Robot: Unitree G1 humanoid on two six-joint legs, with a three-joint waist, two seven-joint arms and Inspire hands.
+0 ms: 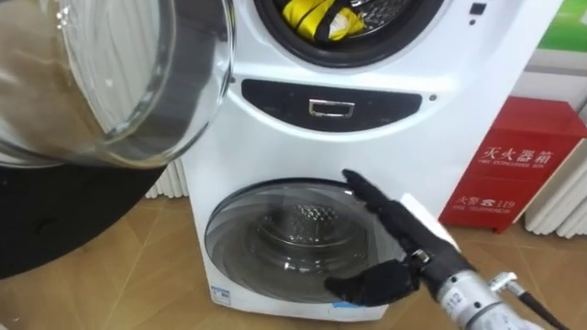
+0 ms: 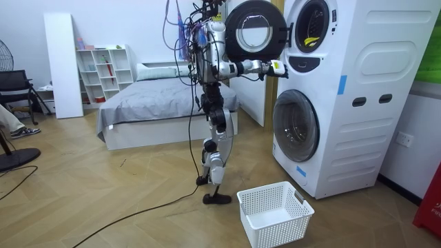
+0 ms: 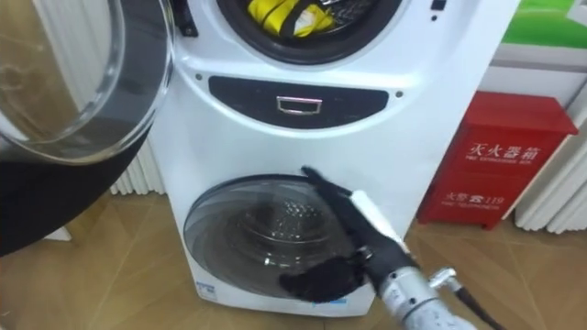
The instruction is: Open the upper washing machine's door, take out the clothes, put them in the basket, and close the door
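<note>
Yellow clothes [image 1: 316, 18] lie inside the upper drum of the stacked white washing machine [image 1: 385, 137]; the room view shows them too [image 2: 311, 31]. The upper round door [image 1: 110, 73] is swung wide open to the left. My right hand [image 1: 404, 247] is open, its straight fingers held out in front of the shut lower door [image 1: 275, 238], well below the clothes, and it holds nothing. In the room view I stand facing the machine with that right hand [image 2: 274, 67] stretched toward it.
A red fire-equipment box [image 1: 518, 165] stands on the floor to the right of the machine. A white laundry basket [image 2: 273, 212] sits on the wood floor near my feet. A bed [image 2: 158, 103] and white shelves [image 2: 103, 69] are behind me.
</note>
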